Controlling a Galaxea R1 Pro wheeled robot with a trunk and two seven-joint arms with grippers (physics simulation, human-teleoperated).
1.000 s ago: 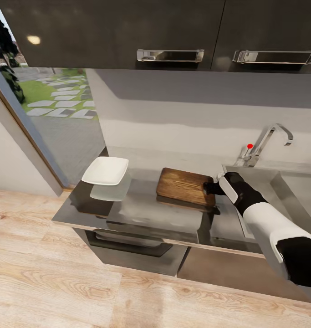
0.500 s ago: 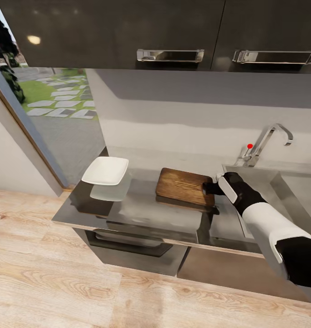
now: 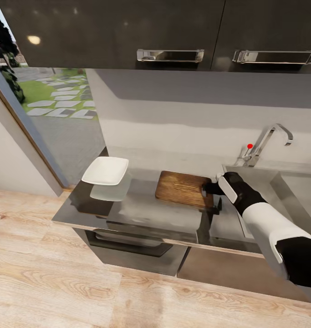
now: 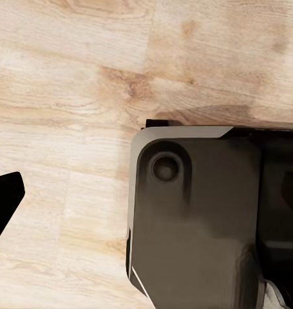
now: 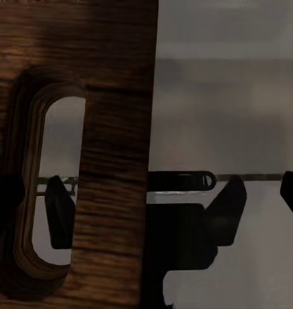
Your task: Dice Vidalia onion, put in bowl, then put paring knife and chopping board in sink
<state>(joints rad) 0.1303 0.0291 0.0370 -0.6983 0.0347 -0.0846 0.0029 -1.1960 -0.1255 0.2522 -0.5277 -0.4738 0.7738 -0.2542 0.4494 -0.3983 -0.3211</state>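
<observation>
The dark brown chopping board point(image 3: 183, 188) lies flat on the grey countertop point(image 3: 141, 207), with no gap to its reflection. My right gripper point(image 3: 209, 187) is open around the board's right end, by the slot handle. In the right wrist view the slot point(image 5: 53, 187) and the board's edge point(image 5: 117, 90) sit close up over the reflective counter. The white bowl point(image 3: 105, 170) stands at the counter's left end. The sink point(image 3: 289, 193) with its chrome tap point(image 3: 270, 138) lies right of the board. One dark fingertip point(image 4: 4, 201) of my left gripper shows over the wooden floor. The onion and the paring knife are out of view.
Dark wall cabinets point(image 3: 128, 32) with chrome handles hang above the counter. A glass door point(image 3: 50, 114) opens to a garden on the left. My base point(image 4: 191, 219) shows over light wooden floor point(image 3: 59, 282) in front of the counter.
The chopping board has come down onto the countertop and been let go by my right gripper, the gap to its reflection now closed. The bowl has not moved.
</observation>
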